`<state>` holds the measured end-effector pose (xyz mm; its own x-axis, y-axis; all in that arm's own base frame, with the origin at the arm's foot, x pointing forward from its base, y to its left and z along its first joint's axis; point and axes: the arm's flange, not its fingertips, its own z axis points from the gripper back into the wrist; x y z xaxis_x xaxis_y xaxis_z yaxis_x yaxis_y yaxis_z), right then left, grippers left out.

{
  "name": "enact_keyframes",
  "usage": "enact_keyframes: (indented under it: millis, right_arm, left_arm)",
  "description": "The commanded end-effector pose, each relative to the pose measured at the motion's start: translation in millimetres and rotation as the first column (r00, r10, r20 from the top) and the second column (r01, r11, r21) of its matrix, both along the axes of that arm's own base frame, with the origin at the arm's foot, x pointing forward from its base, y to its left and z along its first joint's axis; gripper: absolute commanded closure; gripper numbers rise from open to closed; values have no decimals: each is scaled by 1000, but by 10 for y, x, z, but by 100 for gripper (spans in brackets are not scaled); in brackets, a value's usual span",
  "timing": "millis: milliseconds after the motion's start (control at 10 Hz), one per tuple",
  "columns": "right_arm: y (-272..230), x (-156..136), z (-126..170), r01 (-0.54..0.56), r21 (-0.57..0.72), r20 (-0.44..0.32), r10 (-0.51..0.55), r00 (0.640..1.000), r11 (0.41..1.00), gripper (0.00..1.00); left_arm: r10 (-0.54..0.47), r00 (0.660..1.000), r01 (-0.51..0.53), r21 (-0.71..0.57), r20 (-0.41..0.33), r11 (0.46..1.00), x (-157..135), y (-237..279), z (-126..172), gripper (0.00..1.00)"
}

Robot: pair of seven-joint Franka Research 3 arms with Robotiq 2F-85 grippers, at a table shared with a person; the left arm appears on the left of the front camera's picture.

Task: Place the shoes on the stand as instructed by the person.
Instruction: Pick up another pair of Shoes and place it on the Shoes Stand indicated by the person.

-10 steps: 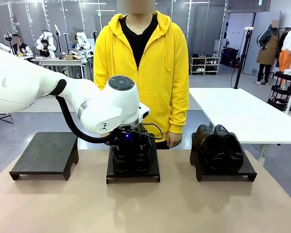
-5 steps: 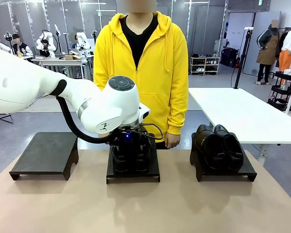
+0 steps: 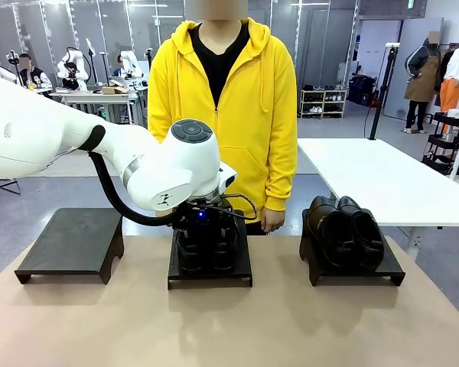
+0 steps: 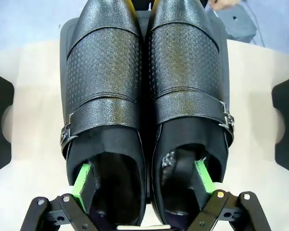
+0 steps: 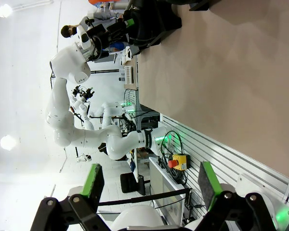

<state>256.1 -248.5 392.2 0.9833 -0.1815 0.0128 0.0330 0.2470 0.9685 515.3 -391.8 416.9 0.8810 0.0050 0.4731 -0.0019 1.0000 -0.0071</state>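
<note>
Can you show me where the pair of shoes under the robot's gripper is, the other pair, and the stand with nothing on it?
middle pair of shoes (image 4: 144,86), left wrist view, textured uppers.
right pair of shoes (image 3: 344,229), front view, uppers.
left stand (image 3: 73,238), front view, bare top.

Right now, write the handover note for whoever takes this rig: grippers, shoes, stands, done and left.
Left gripper: open, one finger inside each shoe of the buckled pair, which sits on the middle stand; whether the pads press the shoes is unclear.
Right gripper: open, empty, pulled back off the work area.
Second pair: on the right stand.
Left stand: bare.
The person stands behind the table, arms down.
Done: both pairs are on stands.
Left: withdraw the left gripper or lift the pair, as the person directs.
</note>
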Motion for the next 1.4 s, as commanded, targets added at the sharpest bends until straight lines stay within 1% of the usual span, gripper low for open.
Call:
enact_keyframes:
  millis: [0,100,200,300,400,500,600,700,800,900,1000,1100,1200,1300]
  right_arm:
    - [21,-34,-4,3,-15,5,-3,1000,1000,0]
    - [21,-34,-4,3,-15,5,-3,1000,1000,0]
    - [21,-34,-4,3,-15,5,-3,1000,1000,0]
    - [21,-34,-4,3,-15,5,-3,1000,1000,0]
    - [21,-34,-4,3,-15,5,-3,1000,1000,0]
    - [21,-34,-4,3,-15,5,-3,1000,1000,0]
    - [21,-34,-4,3,-15,5,-3,1000,1000,0]
    - [21,-34,-4,3,-15,5,-3,1000,1000,0]
    - [21,-34,-4,3,-15,5,-3,1000,1000,0]
    - [21,-34,-4,3,-15,5,-3,1000,1000,0]
    - [21,-34,-4,3,-15,5,-3,1000,1000,0]
    - [21,-34,-4,3,-15,5,-3,1000,1000,0]
    - [21,-34,-4,3,-15,5,-3,1000,1000,0]
    - [21,-34,-4,3,-15,5,-3,1000,1000,0]
  left_arm:
    - [-30,1000,30,23,-2,999,-8,26,323,0]
    - [-58,998,58,1,-24,998,-118,84,601,0]
    - [-96,993,94,-41,-66,995,-289,178,814,0]
    - [-97,992,91,-78,-80,993,-499,361,1011,0]
    - [-116,986,97,-158,-116,983,-674,587,1164,0]
    - [-151,980,120,-226,-128,967,-842,885,1291,0]
    - [-146,983,109,-279,-114,954,-959,1275,1362,0]
    - [-193,976,139,-384,-104,913,-1114,1748,1384,0]
    - [-217,974,159,-481,-68,862,-1252,2178,1386,0]
    - [-217,975,158,-549,-45,821,-1362,2612,1366,0]
    - [-216,974,139,-584,-65,800,-1439,3017,1329,0]
    - [-253,965,152,-623,-76,767,-1475,3377,1257,0]
    - [-276,951,111,-681,-140,724,-1465,3792,1097,0]
    - [-268,956,88,-752,-121,653,-1511,4109,1026,0]
